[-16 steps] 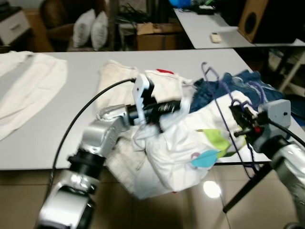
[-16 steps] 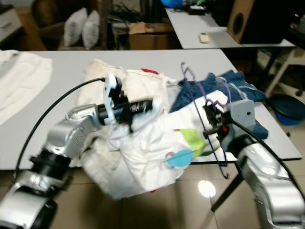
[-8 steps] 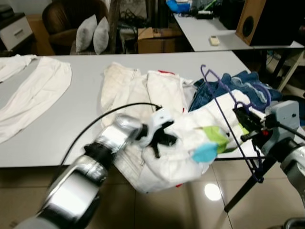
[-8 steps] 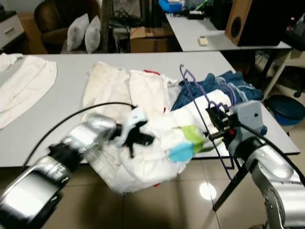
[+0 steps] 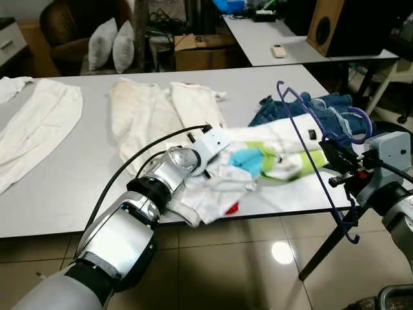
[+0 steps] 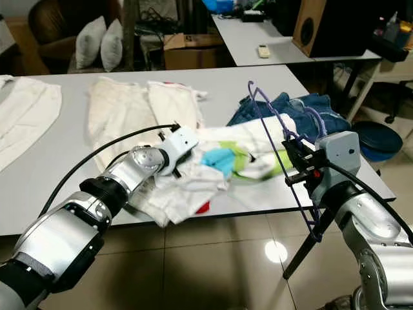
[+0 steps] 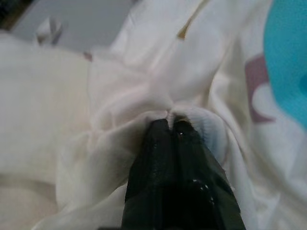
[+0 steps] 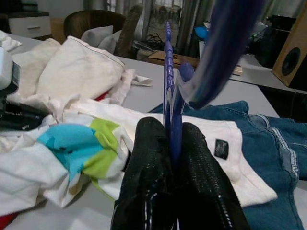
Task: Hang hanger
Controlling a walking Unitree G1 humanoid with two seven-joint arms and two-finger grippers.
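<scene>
No readable text, brand or number appeared in any view. A small dark label (image 8: 221, 148) sat on the white garment (image 8: 144, 125), but whatever it perhaps carried was too small to read.

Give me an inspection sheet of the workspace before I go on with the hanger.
Surface: grey table, clothes spread over it.
Job's things: purple hanger held upright at the table's right end; white T-shirt with blue and green print lying crumpled.
Clutter: jeans; cream garments.
Grippers: left gripper shut on the T-shirt; right gripper shut on the hanger.
Cables: black cable looping along the left arm.
Surroundings: second table, speaker, cushions.
</scene>
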